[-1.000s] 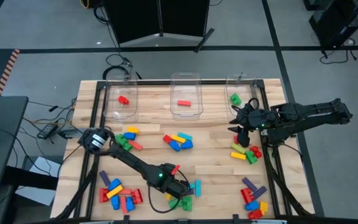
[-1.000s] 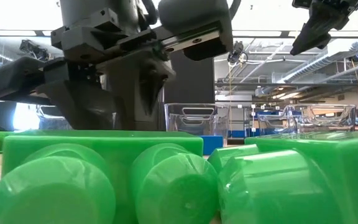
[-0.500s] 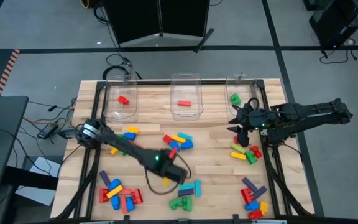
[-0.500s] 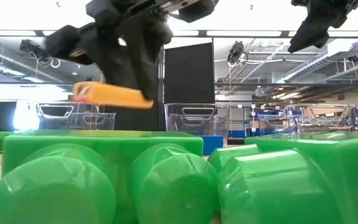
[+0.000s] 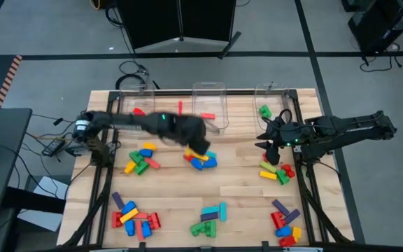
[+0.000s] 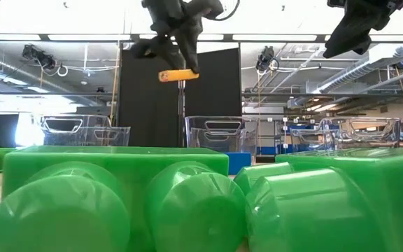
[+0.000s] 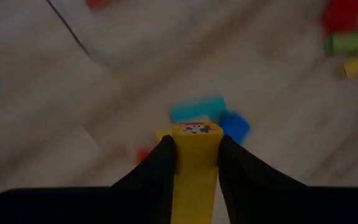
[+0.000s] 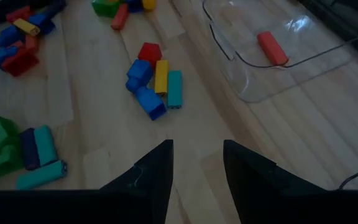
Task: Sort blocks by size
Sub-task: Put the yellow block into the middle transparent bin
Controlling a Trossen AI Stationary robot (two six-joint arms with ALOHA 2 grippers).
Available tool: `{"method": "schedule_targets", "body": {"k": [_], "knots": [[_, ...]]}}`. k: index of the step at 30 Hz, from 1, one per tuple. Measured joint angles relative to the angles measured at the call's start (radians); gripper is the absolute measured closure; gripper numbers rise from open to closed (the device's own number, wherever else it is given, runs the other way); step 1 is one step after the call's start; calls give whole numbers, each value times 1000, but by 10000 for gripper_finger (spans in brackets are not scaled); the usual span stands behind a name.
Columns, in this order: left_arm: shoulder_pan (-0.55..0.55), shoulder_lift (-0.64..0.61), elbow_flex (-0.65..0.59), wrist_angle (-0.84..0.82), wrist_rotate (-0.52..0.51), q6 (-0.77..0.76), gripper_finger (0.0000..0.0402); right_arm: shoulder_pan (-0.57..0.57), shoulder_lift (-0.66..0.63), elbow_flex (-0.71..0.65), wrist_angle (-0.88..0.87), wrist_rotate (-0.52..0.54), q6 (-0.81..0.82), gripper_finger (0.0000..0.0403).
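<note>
Left claw (image 7: pixel 193 163) clamped on long yellow plastic brick (image 7: pixel 194 168), raised above table (image 5: pixel 243 199) near middle clear bin (image 5: pixel 209 89). I'd centre over bin, lower, then release. Right claw (image 8: pixel 196 163) parted, empty, hovering at right.

Robotics lab or workshop in an open industrial hall: wooden bench (image 5: pixel 243 192) on grey floor, loose cables (image 5: pixel 58 143) beside it, black partition panel (image 5: pixel 180 21), exposed ceiling pipes (image 6: pixel 292 73) and strip lights (image 6: pixel 82 37) overhead.
</note>
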Motion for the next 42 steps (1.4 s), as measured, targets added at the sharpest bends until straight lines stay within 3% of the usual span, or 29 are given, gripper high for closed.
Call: {"method": "schedule_targets", "body": {"k": [7, 16, 22, 33, 42], "knots": [[251, -21, 0, 162, 153, 301, 299, -8, 0, 0, 0, 102, 91, 251], [467, 38, 1, 385, 363, 499, 299, -47, 15, 0, 9, 146, 200, 251], [505, 144, 36, 431, 434, 573, 299, -75, 57, 0, 38, 146, 249, 251], [505, 367, 241, 353, 438, 676, 298, -111, 127, 0, 80, 146, 259, 251], [505, 433, 250, 318, 429, 691, 288, -115, 127, 0, 88, 145, 280, 251]]}}
